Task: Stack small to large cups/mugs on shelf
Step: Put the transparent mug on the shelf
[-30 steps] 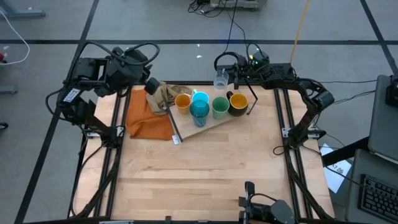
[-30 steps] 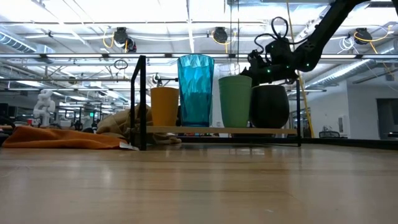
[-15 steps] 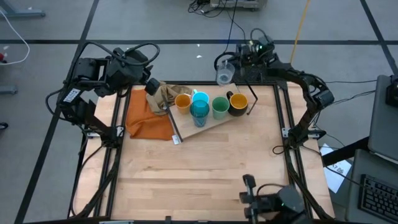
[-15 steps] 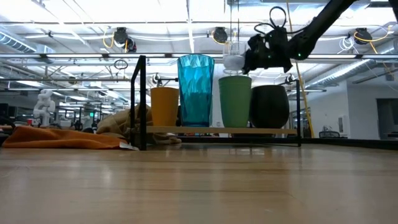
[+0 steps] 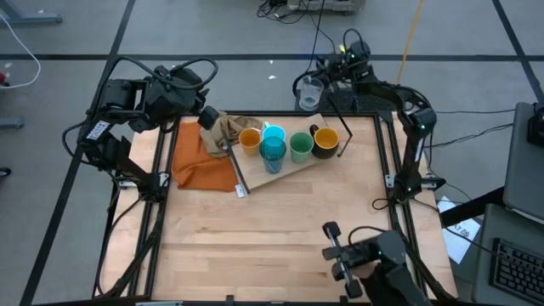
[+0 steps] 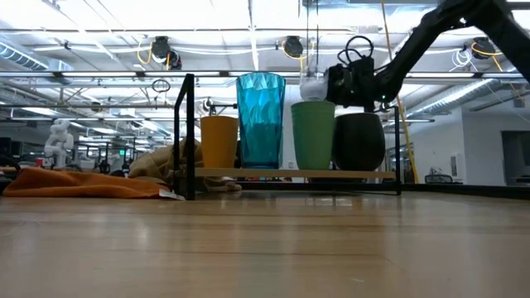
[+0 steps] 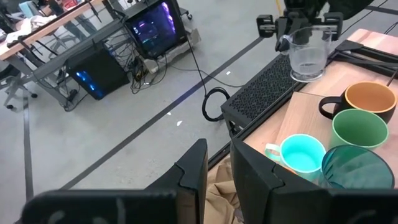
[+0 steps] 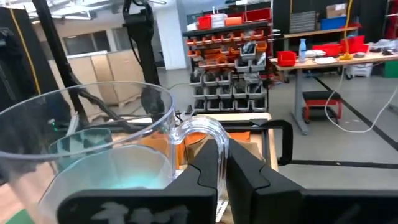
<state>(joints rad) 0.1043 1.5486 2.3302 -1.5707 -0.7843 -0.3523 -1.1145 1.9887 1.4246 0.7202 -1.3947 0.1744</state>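
The clear glass (image 5: 310, 91) hangs in the air beyond the far edge of the table (image 5: 280, 229), lifted above and behind the shelf (image 5: 285, 166). It is held by the right gripper (image 5: 325, 78), whose fingers (image 8: 214, 163) are pressed together on the glass's handle; in the right wrist view the handle loop sits just at the fingertips and the glass body fills the space beside them. In the low view the glass (image 6: 312, 83) shows higher than the rim of the green cup (image 6: 313, 134), with the gripper (image 6: 341, 84) just beside it.

On the shelf the other vessels stand in a row: the orange cup (image 5: 250, 138) at the end nearest the orange cloth (image 5: 202, 159), then the teal tumbler (image 5: 272, 153) with the light-blue mug (image 5: 273, 133) just behind it, then the green cup (image 5: 300, 146), then the black mug (image 5: 325, 141) at the shelf's other end, nearest the held glass. A beige cloth (image 5: 224, 128) lies bunched just beside the orange cup's end of the shelf.

The left gripper (image 7: 216, 167) waits raised beyond the cloth side of the shelf, its fingers slightly apart and holding nothing.
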